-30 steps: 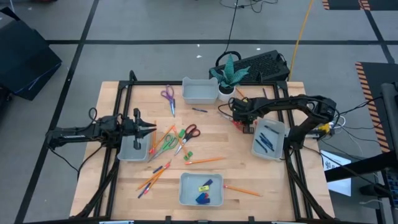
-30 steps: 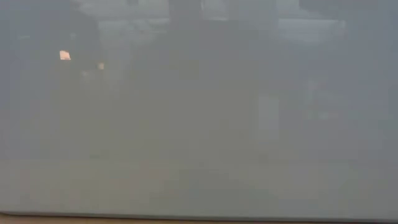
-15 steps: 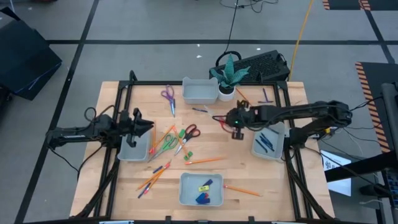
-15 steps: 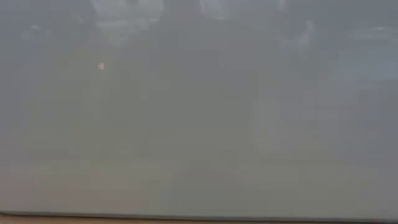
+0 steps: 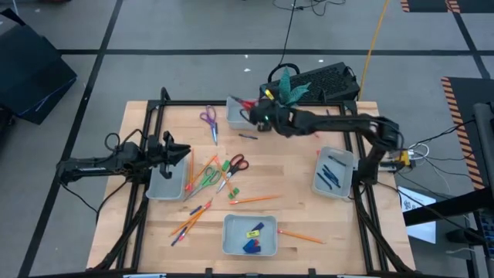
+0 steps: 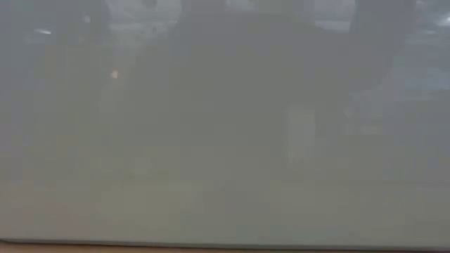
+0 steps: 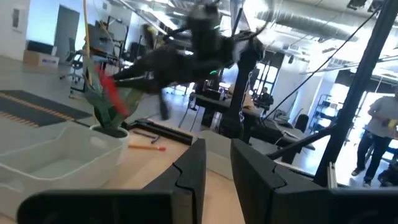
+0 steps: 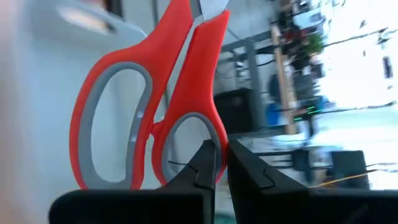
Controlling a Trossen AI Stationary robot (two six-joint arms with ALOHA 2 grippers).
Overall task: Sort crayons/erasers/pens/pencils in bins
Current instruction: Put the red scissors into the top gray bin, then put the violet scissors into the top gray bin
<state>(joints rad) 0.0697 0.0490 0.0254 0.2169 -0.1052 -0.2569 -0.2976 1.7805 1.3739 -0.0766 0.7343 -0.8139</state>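
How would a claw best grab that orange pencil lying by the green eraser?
Take the pencil at its middle, coming straight down from above, fingers either side of the thin shaft. It lies flat on the table, and the green eraser sits close to one end, so the middle has most room.

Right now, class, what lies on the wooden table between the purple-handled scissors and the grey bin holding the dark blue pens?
In the high view, between the purple-handled scissors and the grey bin holding dark blue pens, one dark blue pen lies loose; the rest is bare wood.
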